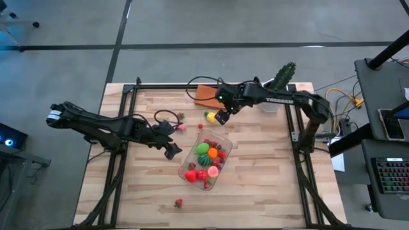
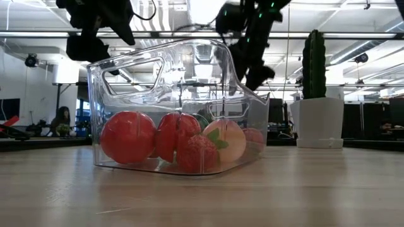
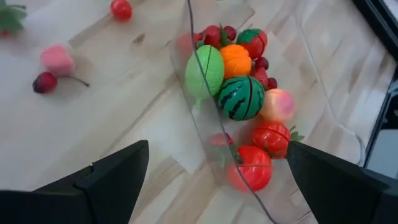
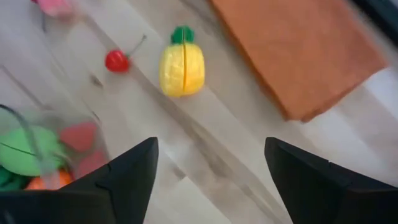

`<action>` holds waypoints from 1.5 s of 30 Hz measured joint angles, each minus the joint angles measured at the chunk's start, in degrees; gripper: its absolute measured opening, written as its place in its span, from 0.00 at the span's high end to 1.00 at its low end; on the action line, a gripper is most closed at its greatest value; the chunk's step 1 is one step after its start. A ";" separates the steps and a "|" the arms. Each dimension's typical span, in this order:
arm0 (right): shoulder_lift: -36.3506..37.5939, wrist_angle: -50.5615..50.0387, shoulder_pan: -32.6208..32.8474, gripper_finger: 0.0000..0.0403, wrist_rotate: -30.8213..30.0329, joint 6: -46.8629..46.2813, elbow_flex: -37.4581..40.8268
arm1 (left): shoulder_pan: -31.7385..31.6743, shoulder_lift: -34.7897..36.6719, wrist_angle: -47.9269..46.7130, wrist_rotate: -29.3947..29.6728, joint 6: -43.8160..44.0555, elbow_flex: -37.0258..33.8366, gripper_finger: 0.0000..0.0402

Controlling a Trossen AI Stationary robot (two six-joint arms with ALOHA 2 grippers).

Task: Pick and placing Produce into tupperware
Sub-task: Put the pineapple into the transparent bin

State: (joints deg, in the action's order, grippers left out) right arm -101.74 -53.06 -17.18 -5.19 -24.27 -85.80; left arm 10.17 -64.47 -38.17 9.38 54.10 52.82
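The clear tupperware [image 1: 192, 151] sits mid-table, holding several toy pieces: a watermelon [image 3: 240, 98], an orange [image 3: 236, 59], a green piece [image 3: 204, 70], a peach [image 3: 278, 104] and tomatoes [image 3: 253, 168]. My left gripper [image 1: 171, 151] [image 3: 217, 186] hangs open above the container's left wall, touching nothing. My right gripper [image 1: 222, 117] [image 4: 211, 180] is open above the table beyond the container's far end, just short of a yellow pineapple [image 4: 182, 67] and a red cherry [image 4: 116, 60]. A pink piece [image 3: 56, 60] and a dark cherry [image 3: 45, 82] lie loose on the wood.
An orange cloth [image 1: 206, 94] lies at the table's far edge, with a green cactus in a white pot [image 1: 283, 80] at the far right corner. One red strawberry [image 1: 179, 203] sits alone near the near edge. Bare wood shows on the table's left, right and near parts.
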 joint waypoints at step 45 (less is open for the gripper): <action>-31.68 -8.18 -3.17 0.29 6.57 13.82 -25.74 | -14.67 11.77 -4.48 10.00 -14.07 2.03 0.09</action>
State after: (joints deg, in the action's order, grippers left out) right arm -133.42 -61.24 -20.35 1.39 -10.45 -111.54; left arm -4.49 -52.69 -42.65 19.38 40.03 54.85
